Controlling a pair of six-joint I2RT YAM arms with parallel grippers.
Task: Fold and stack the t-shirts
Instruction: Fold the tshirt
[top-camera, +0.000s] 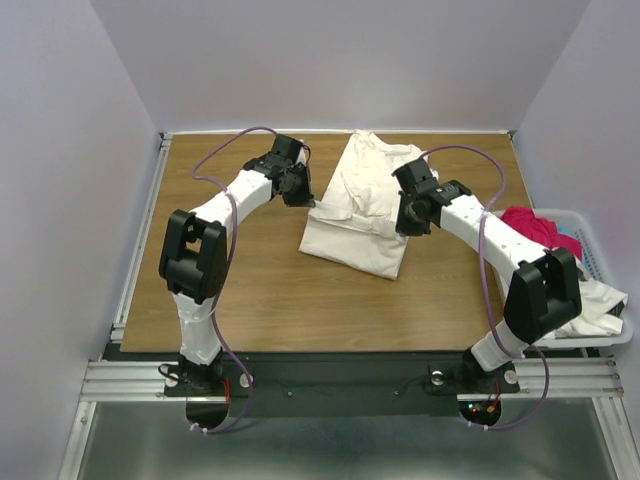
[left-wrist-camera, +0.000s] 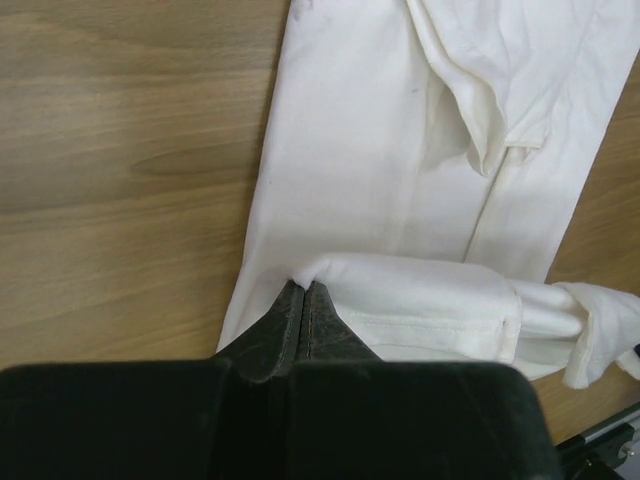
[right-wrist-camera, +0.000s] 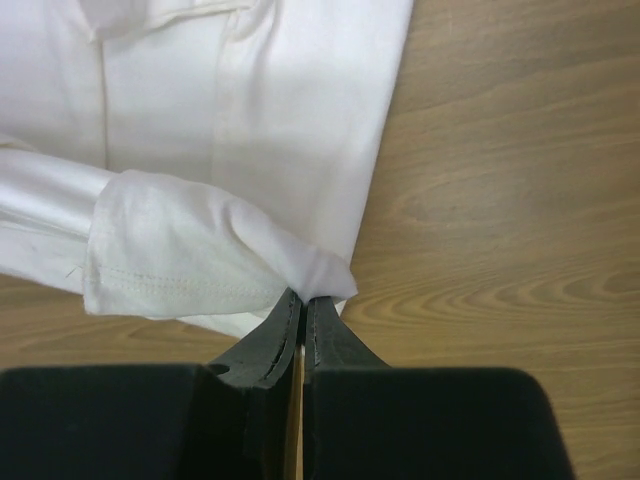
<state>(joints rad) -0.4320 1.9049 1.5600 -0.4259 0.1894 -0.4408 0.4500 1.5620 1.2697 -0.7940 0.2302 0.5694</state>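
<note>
An off-white t-shirt (top-camera: 365, 205) lies part-folded on the wooden table (top-camera: 250, 290), a long strip running from the back edge toward the middle. My left gripper (top-camera: 297, 192) is shut on its left edge; in the left wrist view the pinched cloth (left-wrist-camera: 400, 300) rises at the closed tips of the left gripper (left-wrist-camera: 305, 285). My right gripper (top-camera: 410, 215) is shut on the shirt's right edge, and the right wrist view shows a hemmed flap (right-wrist-camera: 190, 250) bunched at the right gripper (right-wrist-camera: 304, 297). A magenta-red t-shirt (top-camera: 540, 228) and a white t-shirt (top-camera: 598, 308) sit in the basket.
A white slatted basket (top-camera: 592, 262) stands off the table's right edge beside the right arm. Metal rails (top-camera: 140, 240) frame the table's left side and front. Pale walls close in the back and both sides.
</note>
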